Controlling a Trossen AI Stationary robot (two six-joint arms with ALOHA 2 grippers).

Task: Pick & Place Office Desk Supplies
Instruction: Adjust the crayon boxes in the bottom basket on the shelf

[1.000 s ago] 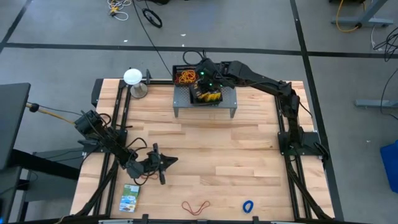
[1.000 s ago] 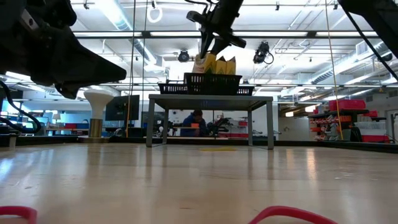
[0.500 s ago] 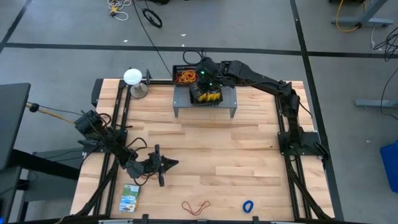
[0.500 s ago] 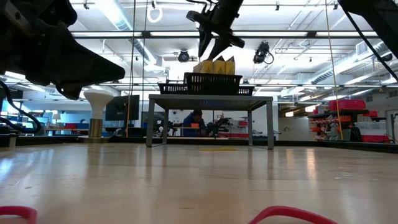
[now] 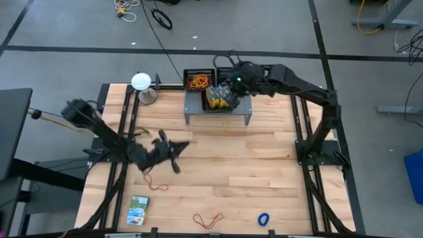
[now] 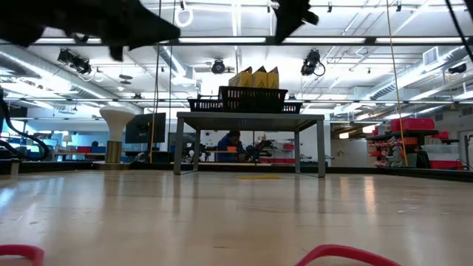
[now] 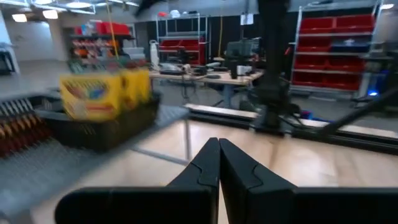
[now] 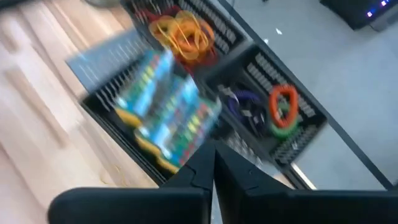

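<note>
Your right gripper (image 5: 232, 80) hovers, jaws shut and empty, over the yellow card boxes (image 5: 220, 99). Send the left gripper (image 5: 177, 147), jaws pinched empty, up and away from the red rubber band (image 5: 208, 219).

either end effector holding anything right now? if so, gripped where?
Nothing held. Left end effector is shut and empty above the table; right end effector is shut and empty above the mesh tray of boxes.

Both arms raised — left hand (image 7: 217, 163) and right hand (image 8: 213, 163) closed.
</note>
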